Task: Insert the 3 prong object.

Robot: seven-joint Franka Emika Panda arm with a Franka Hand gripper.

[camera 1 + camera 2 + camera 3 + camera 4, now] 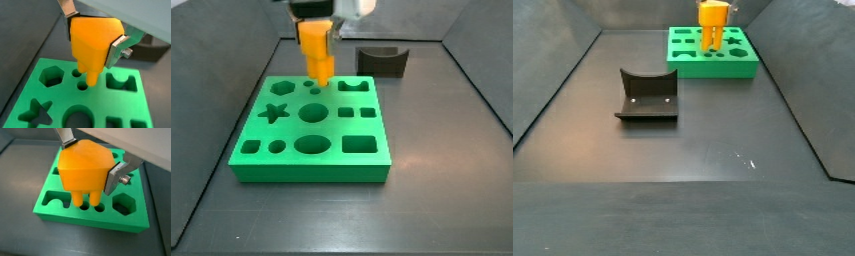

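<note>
The 3 prong object (93, 42) is bright orange, with a blocky body and slim prongs pointing down. My gripper (95, 36) is shut on its body; in both wrist views a silver finger presses each side (91, 162). It hangs upright over the green block (63, 94) of shaped holes. Its prong tips are above the small round holes (85, 206), off to one side. In a side view the object (315, 50) stands over the block's far edge (305, 172), under the gripper (315, 14). It also shows in a side view (714, 22).
A dark grey block with a curved notch (647, 95) lies on the dark floor, apart from the green block (714, 70), and also shows in a side view (382, 60). Other holes include a star (278, 112), a hexagon (51, 76) and squares. Dark walls enclose the floor.
</note>
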